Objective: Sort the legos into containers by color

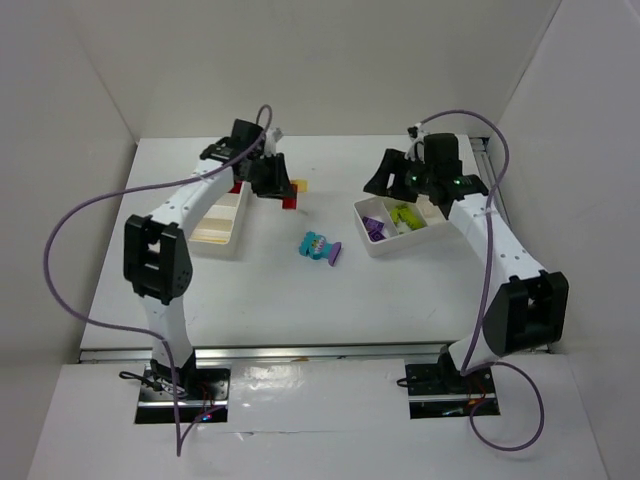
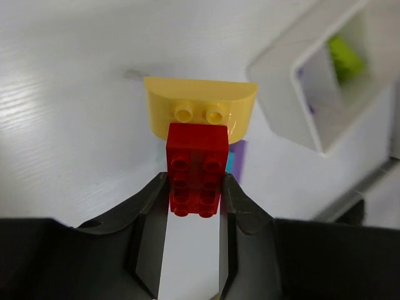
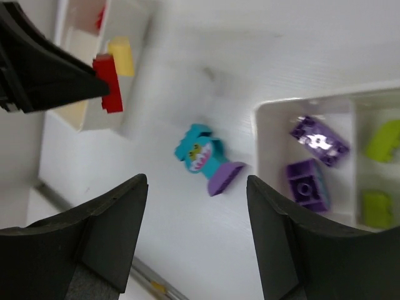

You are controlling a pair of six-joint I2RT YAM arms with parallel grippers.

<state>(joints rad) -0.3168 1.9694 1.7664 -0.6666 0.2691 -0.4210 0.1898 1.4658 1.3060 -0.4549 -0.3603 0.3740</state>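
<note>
Top external view: a cyan brick (image 1: 316, 244) lies near the middle of the tabletop (image 1: 300, 310), with a purple brick (image 1: 335, 253) touching its right end. Left of the cyan brick sits the left tray (image 1: 225, 240), and right of it the right tray (image 1: 378, 246). Up and left of the cyan brick, a red brick (image 1: 290, 203) shows at the tip of the left arm, with a yellow brick (image 1: 300, 185) just beyond.

Left wrist view: the left pincer (image 2: 195, 190) is closed on the red brick, one finger pressed to each side. The half-round yellow brick sits just past it; whether the two touch I cannot tell.

Right wrist view: the right pincer (image 3: 197, 187) stands wide apart with nothing held, above the tabletop near the cyan brick. Right of the cyan brick, the right tray holds two purple bricks (image 3: 319, 140) in one compartment and lime green bricks (image 3: 384, 140) in the next.
</note>
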